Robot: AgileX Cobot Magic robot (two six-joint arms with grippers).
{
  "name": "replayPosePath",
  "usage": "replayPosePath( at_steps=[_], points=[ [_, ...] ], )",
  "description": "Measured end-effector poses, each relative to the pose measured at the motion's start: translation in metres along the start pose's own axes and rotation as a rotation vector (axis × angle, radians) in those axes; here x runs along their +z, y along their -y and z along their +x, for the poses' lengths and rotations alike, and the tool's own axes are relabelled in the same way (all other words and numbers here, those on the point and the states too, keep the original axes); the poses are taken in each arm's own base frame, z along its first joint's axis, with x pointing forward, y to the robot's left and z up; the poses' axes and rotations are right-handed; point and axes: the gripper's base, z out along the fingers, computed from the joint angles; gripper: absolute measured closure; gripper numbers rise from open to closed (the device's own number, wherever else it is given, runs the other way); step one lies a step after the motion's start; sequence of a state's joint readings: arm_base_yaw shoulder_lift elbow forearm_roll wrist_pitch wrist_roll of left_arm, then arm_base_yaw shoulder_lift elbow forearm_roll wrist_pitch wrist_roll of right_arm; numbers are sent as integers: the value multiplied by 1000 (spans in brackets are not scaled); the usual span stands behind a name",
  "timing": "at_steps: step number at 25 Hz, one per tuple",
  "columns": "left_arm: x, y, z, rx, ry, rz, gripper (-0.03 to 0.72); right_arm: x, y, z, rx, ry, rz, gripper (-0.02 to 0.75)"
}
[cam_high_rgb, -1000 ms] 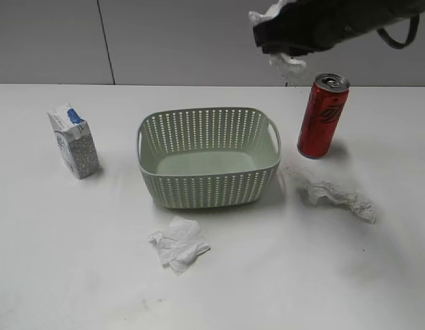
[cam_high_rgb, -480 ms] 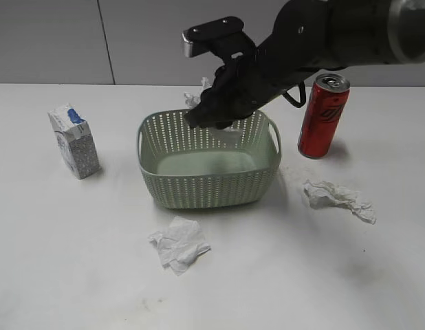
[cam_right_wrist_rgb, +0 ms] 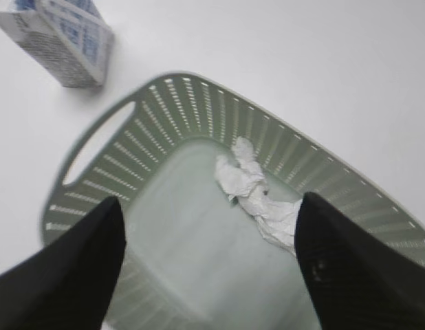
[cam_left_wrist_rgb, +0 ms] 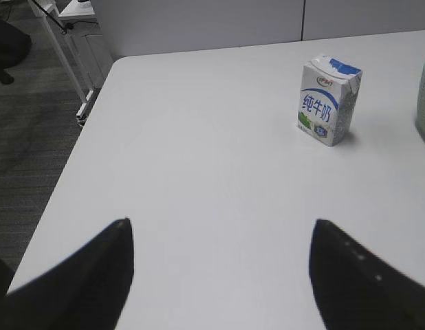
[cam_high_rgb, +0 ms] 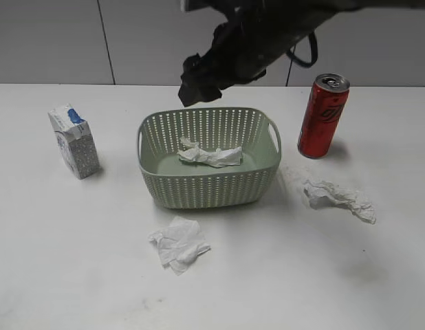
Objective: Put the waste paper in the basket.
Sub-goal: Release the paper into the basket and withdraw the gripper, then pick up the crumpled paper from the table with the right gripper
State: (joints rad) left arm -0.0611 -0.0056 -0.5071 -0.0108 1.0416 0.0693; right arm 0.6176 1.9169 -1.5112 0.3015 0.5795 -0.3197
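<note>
Inside the basket (cam_high_rgb: 267, 134) lies one crumpled white waste paper (cam_high_rgb: 211, 155), elongated

Office-like room, white table (cam_left_wrist_rgb: 199, 172), grey partition panels (cam_high_rgb: 54, 41), grey carpet (cam_left_wrist_rgb: 27, 137)

Light is bright, even and diffuse, with no glare on the white table (cam_high_rgb: 75, 275). Shadows are soft and short: a faint one lies beside the red can (cam_high_rgb: 323, 115) and under the milk carton (cam_high_rgb: 73, 141). The right gripper (cam_right_wrist_rgb: 205, 268) view is motion-blurred; the basket (cam_right_wrist_rgb: 164, 117) beyond its fingers looks smeared. The left wrist view is sharper, its fingers (cam_left_wrist_rgb: 89, 275) dark and soft-edged.
</note>
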Motion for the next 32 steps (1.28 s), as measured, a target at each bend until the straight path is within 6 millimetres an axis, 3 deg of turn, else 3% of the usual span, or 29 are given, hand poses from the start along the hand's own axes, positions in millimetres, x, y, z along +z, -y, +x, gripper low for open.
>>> replayPosePath(
  at_steps=[3, 8, 11, 15, 19, 22, 28, 32],
  points=[
    [0, 0, 0, 0, 0, 0, 102, -37, -5, -12, -43, -77, 0, 180],
    [0, 0, 0, 0, 0, 0, 102, -73, 14, 10, -22, -322, 69, 186],
    [0, 0, 0, 0, 0, 0, 102, -89, 47, 38, 102, -338, 105, 187],
    [0, 0, 0, 1, 0, 0, 102, -102, 94, 96, 297, -278, 205, 187],
    [0, 0, 0, 1, 0, 0, 104, -85, 107, 146, 366, -250, 270, 187],
    [0, 0, 0, 1, 0, 0, 106, -66, 111, 164, 367, -191, 310, 187],
    [0, 0, 0, 1, 0, 0, 107, -32, 126, 173, 346, -79, 378, 192],
    [0, 0, 0, 1, 0, 0, 109, -12, 125, 182, 339, -117, 364, 194]
  ],
)
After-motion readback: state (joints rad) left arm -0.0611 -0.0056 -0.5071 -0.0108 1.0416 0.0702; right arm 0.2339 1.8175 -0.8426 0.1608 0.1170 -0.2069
